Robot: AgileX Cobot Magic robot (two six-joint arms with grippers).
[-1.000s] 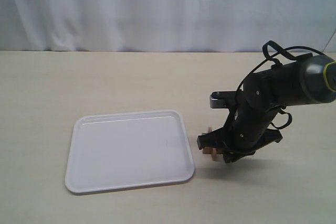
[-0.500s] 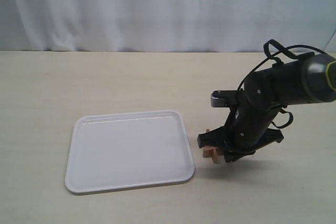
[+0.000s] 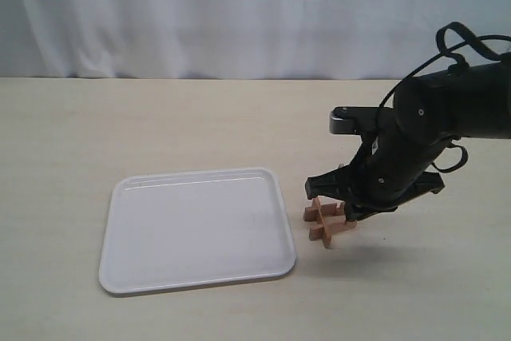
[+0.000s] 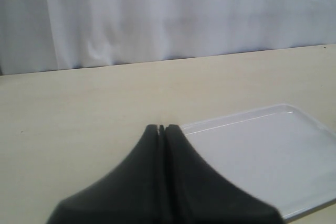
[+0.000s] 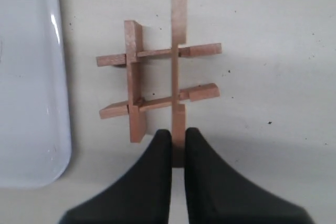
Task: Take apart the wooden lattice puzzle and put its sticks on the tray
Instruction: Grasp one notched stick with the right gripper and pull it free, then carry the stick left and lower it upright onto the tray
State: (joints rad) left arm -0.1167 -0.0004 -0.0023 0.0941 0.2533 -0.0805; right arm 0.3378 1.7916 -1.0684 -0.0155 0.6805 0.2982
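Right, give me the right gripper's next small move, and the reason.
Probably carry the pinched stick, already lifted free of the wooden lattice puzzle, over to the tray. The right gripper is closed on that stick's end, the rest of the lattice is interlocked on the table, and nothing lies on the visible part of the tray beside it.

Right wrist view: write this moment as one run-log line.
right gripper: shut on stick | rest of wooden lattice puzzle: interlocked, on table beside tray | left gripper: shut
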